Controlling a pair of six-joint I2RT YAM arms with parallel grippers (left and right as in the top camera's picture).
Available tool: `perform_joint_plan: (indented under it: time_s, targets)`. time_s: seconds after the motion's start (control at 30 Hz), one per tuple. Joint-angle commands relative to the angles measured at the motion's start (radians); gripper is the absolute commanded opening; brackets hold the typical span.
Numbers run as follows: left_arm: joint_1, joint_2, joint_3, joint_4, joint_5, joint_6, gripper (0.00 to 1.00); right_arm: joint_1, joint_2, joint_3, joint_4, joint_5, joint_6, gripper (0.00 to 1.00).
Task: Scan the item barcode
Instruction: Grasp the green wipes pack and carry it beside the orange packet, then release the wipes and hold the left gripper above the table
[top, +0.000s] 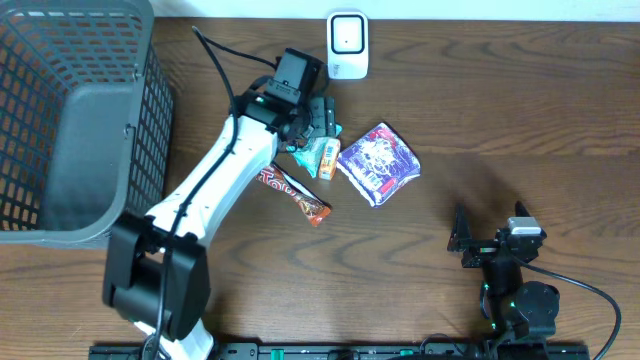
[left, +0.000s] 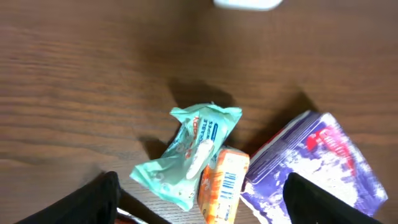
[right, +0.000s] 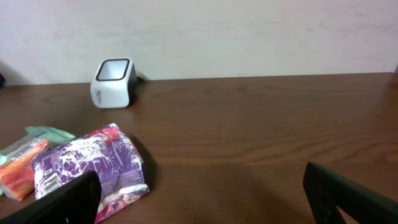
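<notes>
Three items lie below the white barcode scanner (top: 347, 45): a crumpled teal packet (left: 186, 155), a small orange pack (left: 222, 183) with its barcode facing up, and a purple snack bag (left: 317, 165). My left gripper (left: 199, 202) hangs open well above them, its black fingers (left: 102, 196) apart on either side of the teal packet and the orange pack, holding nothing. From overhead it sits over the teal packet (top: 305, 152), next to the orange pack (top: 327, 158). My right gripper (top: 465, 240) is open and empty at the front right, facing the purple bag (right: 90, 165) and the scanner (right: 113, 82).
A red candy bar (top: 293, 195) lies beside the left arm's white link. A large grey plastic basket (top: 70, 120) fills the left side of the table. A black cable runs from the arm toward the back edge.
</notes>
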Motion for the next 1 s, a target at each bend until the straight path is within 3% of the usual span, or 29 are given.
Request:
perform_joint_plan:
  time_s: [0.0,0.2,0.43,0.73,0.97]
  targets:
    - [0.026,-0.141,0.023,0.0,-0.012,0.01,0.86,0.004,-0.005,-0.004,-0.001,-0.002,0.013,0.99]
    - [0.062,-0.362,0.023,-0.125,-0.013,0.01,0.99,0.004,-0.005,-0.003,-0.001,-0.002,0.013,0.99]
    - [0.068,-0.533,0.023,-0.406,-0.013,0.01,0.98,0.004,-0.005,-0.003,-0.001,-0.002,0.013,0.99]
    - [0.068,-0.577,0.022,-0.646,-0.011,0.009,0.98,0.004,-0.005,-0.003,-0.001,-0.002,0.013,0.99]
    - [0.068,-0.577,0.022,-0.689,-0.012,0.01,0.98,0.004,-0.005,-0.004,-0.001,-0.002,0.013,0.99]
